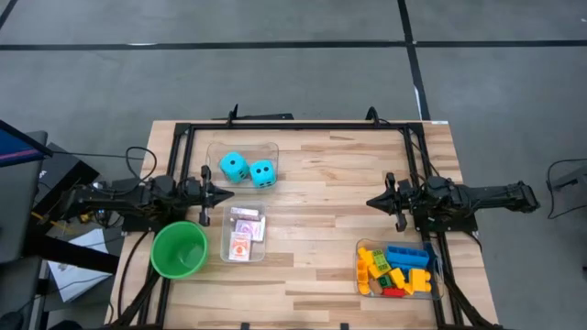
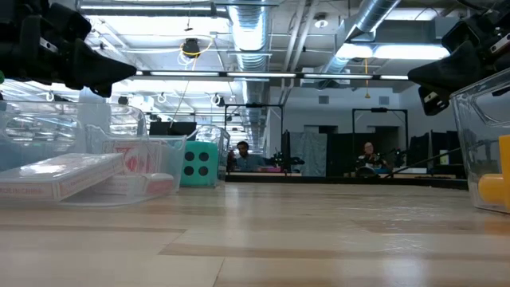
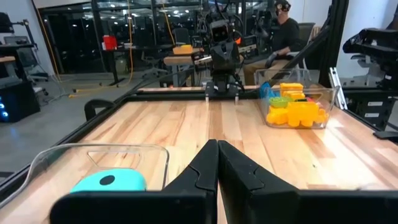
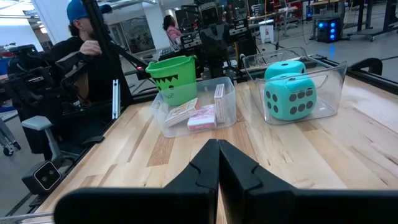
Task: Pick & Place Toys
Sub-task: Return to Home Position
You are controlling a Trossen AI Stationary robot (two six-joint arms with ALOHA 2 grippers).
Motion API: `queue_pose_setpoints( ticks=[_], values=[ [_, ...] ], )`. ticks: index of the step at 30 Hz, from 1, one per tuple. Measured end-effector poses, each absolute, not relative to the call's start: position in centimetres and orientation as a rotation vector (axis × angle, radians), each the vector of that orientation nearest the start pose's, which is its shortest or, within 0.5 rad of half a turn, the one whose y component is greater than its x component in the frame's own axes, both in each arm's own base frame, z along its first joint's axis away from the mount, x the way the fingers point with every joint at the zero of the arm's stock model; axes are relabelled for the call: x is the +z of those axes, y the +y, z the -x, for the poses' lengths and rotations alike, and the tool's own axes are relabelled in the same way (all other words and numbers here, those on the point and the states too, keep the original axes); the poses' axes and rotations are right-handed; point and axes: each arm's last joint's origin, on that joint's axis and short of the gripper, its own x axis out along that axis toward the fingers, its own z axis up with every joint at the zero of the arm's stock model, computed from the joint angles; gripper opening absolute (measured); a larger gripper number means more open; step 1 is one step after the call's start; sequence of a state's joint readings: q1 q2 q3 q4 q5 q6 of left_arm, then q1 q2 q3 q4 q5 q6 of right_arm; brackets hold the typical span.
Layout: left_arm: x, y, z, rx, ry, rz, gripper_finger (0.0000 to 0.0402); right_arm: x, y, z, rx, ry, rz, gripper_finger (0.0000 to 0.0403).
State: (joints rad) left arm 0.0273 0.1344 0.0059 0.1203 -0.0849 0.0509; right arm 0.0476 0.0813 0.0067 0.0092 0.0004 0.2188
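Note:
Two cyan foam dice (image 1: 248,170) sit in a clear bin (image 1: 242,147) at the far left; they also show in the right wrist view (image 4: 289,93). Red-and-white playing cards (image 1: 245,234) lie in a second clear bin, also seen in the right wrist view (image 4: 199,115). Coloured plastic bricks (image 1: 394,270) fill a clear bin at the near right, and show in the left wrist view (image 3: 295,109). My left gripper (image 1: 229,194) hovers shut and empty between the two left bins. My right gripper (image 1: 370,203) hovers shut and empty at the right, above the bare table.
A green cup (image 1: 179,249) stands at the near left beside the card bin. A black frame (image 1: 293,126) runs along the table's far edge and sides. Bare wood (image 1: 312,202) lies between the grippers. People sit in the room beyond the table.

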Motion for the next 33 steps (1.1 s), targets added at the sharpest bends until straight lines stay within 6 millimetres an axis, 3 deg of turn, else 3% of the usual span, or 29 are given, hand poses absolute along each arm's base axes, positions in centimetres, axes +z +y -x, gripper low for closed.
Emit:
queue_pose_setpoints(
  ticks=[22,33],
  values=[
    [18.1,0.5,-9.6,0.116,-0.159,-0.046,0.0003,16.0,0.5,-10.2,0.04,0.071,-0.217,0.0],
    [18.1,0.5,-9.6,0.117,-0.16,-0.046,0.0003,16.0,0.5,-10.2,0.04,0.071,-0.217,0.0]
  ],
)
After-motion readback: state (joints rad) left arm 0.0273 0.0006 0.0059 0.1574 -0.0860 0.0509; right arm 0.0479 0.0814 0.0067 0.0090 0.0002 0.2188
